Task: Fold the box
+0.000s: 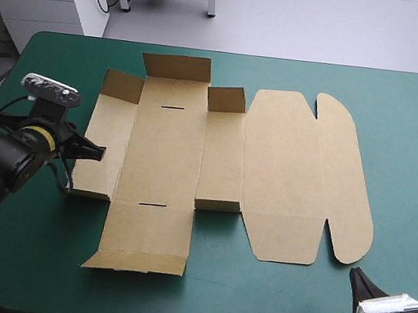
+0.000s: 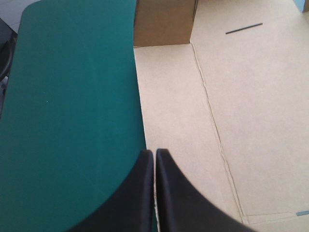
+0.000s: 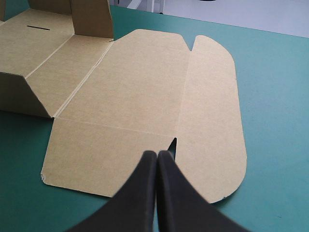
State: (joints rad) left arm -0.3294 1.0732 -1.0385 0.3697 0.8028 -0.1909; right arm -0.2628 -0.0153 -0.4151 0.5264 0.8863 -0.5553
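1. The box (image 1: 215, 165) is opened out around the middle of the teal-green cover (image 1: 266, 305). It's mostly flat, brown side up.
2. Its long axis runs across the table, left to right. The rounded lid (image 1: 307, 178) points at the right edge, and the square side panel (image 1: 105, 146) sits at the left end.
3. The wide middle panel (image 1: 162, 158) sticks out toward the near edge past the rest and ends in a thin folded strip. It has two thin slots, one far and one near.
4. A few small flaps (image 1: 177, 66) along the far edge stand up a bit.
5. My left gripper (image 2: 154, 152) has its fingers pressed together into one point and holds nothing. The tip is well above the box's left edge, by the side panel.
6. My right gripper (image 3: 157, 153) is pinched together and empty too. It's by the near right corner of the table, apart from the box, with the lid lying ahead of it.
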